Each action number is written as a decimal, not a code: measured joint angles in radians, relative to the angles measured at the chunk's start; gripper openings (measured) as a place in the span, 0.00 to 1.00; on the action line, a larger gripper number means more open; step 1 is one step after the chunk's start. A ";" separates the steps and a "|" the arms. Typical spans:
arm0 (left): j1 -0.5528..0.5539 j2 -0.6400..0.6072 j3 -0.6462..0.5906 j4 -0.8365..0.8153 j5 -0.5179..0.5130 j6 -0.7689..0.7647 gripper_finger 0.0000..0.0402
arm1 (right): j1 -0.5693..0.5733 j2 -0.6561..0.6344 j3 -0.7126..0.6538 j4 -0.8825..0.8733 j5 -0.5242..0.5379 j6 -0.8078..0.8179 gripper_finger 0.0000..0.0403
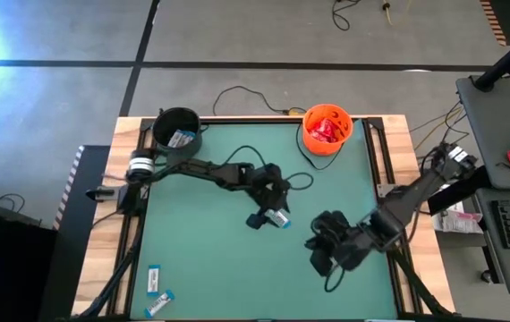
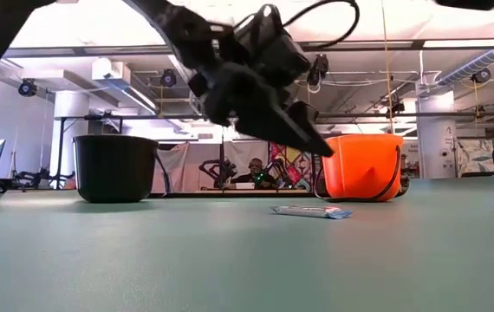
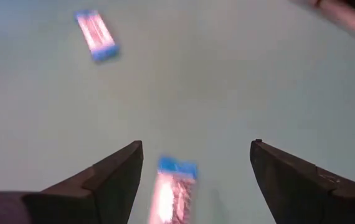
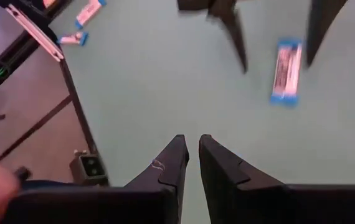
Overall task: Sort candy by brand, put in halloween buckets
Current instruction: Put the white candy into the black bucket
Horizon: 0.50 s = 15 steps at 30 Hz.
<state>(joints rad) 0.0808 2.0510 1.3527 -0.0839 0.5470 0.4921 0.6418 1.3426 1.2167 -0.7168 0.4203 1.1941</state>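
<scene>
My left hand (image 1: 273,213) hangs over the middle of the green surface (image 1: 210,259) with its two fingers (image 3: 112,177) spread wide, and I hold nothing. A white-and-blue bar (image 3: 174,190) lies flat on the surface between my fingertips, touching neither finger. From table height, this bar (image 2: 310,211) rests on the surface and my fingertips point down just above it. My left wrist camera shows a second bar (image 3: 96,34) farther off on the surface.

My right hand (image 1: 322,250) hangs high near the front right of the surface, fingers (image 4: 177,163) pressed almost together, empty. The bar under my left hand lies near it, but apart.

Two more white-and-blue bars (image 1: 155,291) lie close together at the front left corner, well apart from both hands.

The black bucket (image 1: 177,128) stands at the back left with one white-and-blue bar inside. The orange bucket (image 1: 327,125) stands at the back right, holding red packets (image 1: 327,131).

I cannot read any brand name or writing on the wrappers; only their colours show.
</scene>
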 joint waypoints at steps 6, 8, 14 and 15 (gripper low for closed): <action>0.048 0.047 -0.059 0.129 0.050 -0.002 0.67 | 0.062 0.062 0.000 -0.016 -0.004 0.155 0.09; 0.047 0.049 -0.110 0.202 0.100 0.000 0.67 | 0.069 0.080 0.000 -0.030 -0.005 0.169 0.09; 0.048 0.089 -0.299 0.669 0.109 -0.028 0.66 | 0.070 0.129 -0.003 -0.074 -0.021 0.196 0.09; 0.052 0.105 -0.314 0.745 0.104 -0.040 0.66 | 0.069 0.138 -0.004 -0.073 -0.020 0.196 0.09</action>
<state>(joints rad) 0.1324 2.1558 1.0386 0.6610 0.6510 0.4524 0.7104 1.4805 1.2126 -0.7903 0.4000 1.3899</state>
